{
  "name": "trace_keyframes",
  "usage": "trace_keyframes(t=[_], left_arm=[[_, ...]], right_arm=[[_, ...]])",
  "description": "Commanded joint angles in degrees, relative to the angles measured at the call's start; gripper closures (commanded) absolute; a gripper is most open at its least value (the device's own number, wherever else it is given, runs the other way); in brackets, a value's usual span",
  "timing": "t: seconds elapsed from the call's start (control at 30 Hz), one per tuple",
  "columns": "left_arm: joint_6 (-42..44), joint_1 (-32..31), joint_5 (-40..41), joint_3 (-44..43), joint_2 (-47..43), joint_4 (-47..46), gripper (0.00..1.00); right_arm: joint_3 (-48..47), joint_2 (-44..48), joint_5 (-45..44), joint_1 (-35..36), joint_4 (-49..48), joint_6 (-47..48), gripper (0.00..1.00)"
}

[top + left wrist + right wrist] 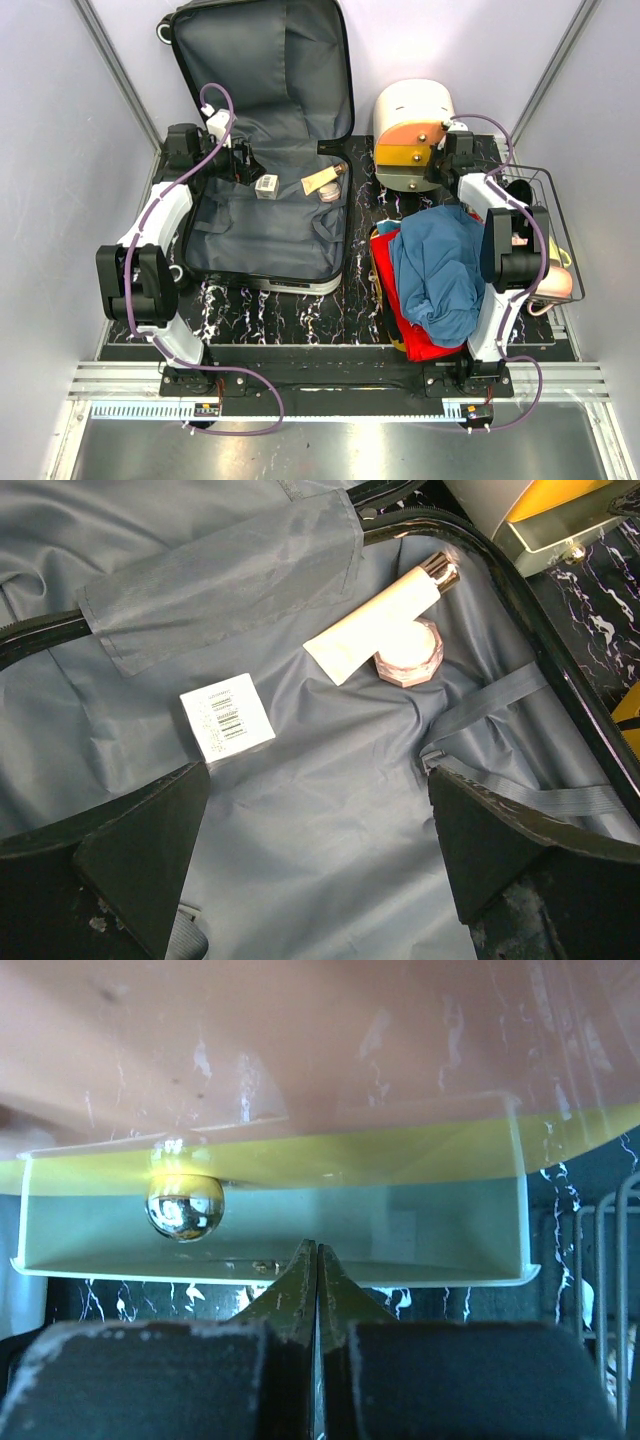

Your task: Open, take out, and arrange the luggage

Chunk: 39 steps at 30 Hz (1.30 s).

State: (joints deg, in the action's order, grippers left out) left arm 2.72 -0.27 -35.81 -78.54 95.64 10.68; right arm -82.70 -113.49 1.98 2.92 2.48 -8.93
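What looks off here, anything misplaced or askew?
Right gripper is shut, yet the drawer knob sits left of its tips in the right wrist view, not between them; it seems to grip nothing. Otherwise only the blue cloth stands out, bunched loosely over the red cloth.

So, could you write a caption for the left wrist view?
Left jaws open above the luggage, where a box, tube and jar lie.

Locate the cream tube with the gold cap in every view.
Top external: tube inside the open luggage, centre-right of its lining.
Left wrist: upper middle, by the pink jar.
Right wrist: not in it.
Shared landmark: small white box, left of the tube.
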Motion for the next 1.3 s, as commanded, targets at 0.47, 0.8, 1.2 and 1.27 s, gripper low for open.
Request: trace_keyframes(t=[0.47, 0.8, 1.2, 1.27], left_arm=[[0.97, 0.19, -0.92, -3.11, -0.1, -1.45, 0.04], [1.76, 0.19, -1.72, -1.35, -2.2, -1.45, 0.04], [1.85, 0.19, -3.12, -1.61, -2.29, -1.19, 0.04], [1.85, 0.19, -3.04, -1.44, -2.3, -1.1, 0.04]], right_arm=[[-3.09, 1.86, 7.68, -2.57, 12.31, 6.9, 1.0], [3.95, 10.57, 23.06, -8.36, -1.95, 12.52, 0.65], [-17.92, 3.2, 54.52, -8.98, 25.97, 48.98, 0.25], [-23.88, 0.39, 54.97, -8.37, 34.84, 58.26, 0.27]])
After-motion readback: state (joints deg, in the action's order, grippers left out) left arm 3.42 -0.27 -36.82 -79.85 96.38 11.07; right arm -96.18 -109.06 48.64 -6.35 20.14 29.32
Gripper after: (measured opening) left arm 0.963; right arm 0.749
